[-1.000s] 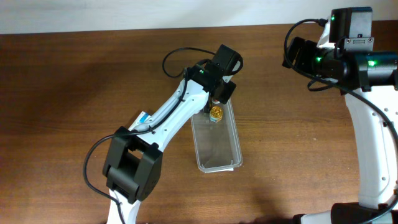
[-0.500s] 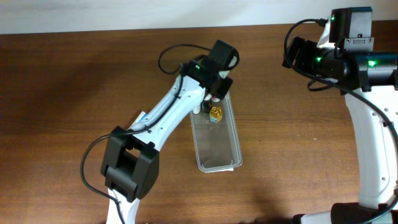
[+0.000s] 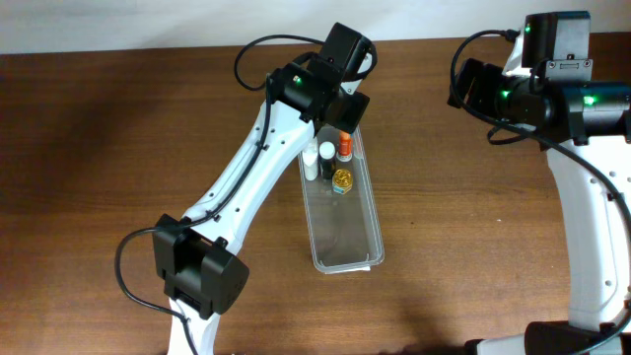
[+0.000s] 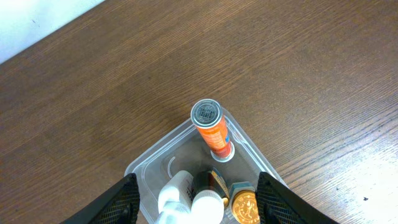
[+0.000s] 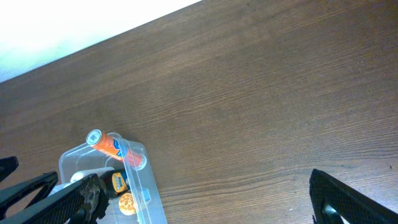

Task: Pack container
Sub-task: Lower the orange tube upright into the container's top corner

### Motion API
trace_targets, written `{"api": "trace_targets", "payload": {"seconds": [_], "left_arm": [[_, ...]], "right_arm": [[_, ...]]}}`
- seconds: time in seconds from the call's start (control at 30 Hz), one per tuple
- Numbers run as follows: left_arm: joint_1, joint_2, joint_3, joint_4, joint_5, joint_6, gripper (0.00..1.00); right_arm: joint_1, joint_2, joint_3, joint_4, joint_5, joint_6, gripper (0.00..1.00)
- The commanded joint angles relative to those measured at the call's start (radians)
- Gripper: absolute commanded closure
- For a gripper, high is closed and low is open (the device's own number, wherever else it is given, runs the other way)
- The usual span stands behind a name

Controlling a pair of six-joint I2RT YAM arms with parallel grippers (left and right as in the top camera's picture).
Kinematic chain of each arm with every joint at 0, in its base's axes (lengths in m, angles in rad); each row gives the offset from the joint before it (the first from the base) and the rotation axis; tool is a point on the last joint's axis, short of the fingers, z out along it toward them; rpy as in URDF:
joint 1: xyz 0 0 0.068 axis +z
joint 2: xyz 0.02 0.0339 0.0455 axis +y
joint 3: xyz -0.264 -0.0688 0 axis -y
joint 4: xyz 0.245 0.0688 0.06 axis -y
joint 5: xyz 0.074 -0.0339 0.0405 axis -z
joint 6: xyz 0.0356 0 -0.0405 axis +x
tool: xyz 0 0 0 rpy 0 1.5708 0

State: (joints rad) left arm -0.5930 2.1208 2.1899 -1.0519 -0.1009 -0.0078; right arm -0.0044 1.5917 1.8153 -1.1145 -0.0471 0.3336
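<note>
The clear plastic container [image 3: 345, 242] lies lengthwise in the middle of the table. At its far end stand an orange tube [image 3: 344, 147], a white bottle [image 3: 311, 162], a dark bottle with a white cap [image 3: 326, 159] and a small jar with a gold lid [image 3: 342, 178]. The left wrist view shows the same items: orange tube [image 4: 211, 128], white bottle [image 4: 175, 193], gold-lidded jar [image 4: 244, 205], container rim [image 4: 140, 168]. My left gripper [image 4: 196, 208] is open and empty above the container's far end. My right gripper [image 5: 205, 205] is open and empty, high at the right, far from the container [image 5: 149, 199].
Brown wooden table [image 3: 118, 148] with a white wall along the far edge. The near half of the container holds nothing. The right arm's white column [image 3: 592, 247] stands at the right edge.
My left gripper has risen and drawn back toward the far edge, uncovering the orange tube and bottles standing in the container. The right arm has not moved.
</note>
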Motion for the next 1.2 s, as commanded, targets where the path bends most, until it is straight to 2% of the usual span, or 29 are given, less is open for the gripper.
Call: {"api": "trace_targets", "payload": {"seconds": [0.0, 0.2, 0.5, 0.87, 0.97, 1.17], "left_arm": [[0.008, 0.009, 0.019, 0.013, 0.008, -0.006, 0.37], [0.009, 0.085, 0.019, 0.094, 0.033, -0.006, 0.34], [0.040, 0.193, 0.019, 0.219, 0.117, -0.006, 0.36], [0.040, 0.211, 0.019, 0.214, 0.117, -0.006, 0.56], [0.040, 0.211, 0.019, 0.205, 0.134, -0.006, 0.57], [0.040, 0.211, 0.019, 0.177, 0.146, -0.006, 0.67]], "right_arm": [[-0.003, 0.003, 0.009, 0.003, -0.005, 0.001, 0.01], [-0.003, 0.003, 0.009, 0.003, -0.005, 0.001, 0.02], [-0.003, 0.003, 0.009, 0.003, -0.005, 0.001, 0.02], [-0.003, 0.003, 0.009, 0.003, -0.005, 0.001, 0.02], [-0.003, 0.003, 0.009, 0.003, -0.005, 0.001, 0.02], [-0.003, 0.003, 0.009, 0.003, -0.005, 0.001, 0.02]]}}
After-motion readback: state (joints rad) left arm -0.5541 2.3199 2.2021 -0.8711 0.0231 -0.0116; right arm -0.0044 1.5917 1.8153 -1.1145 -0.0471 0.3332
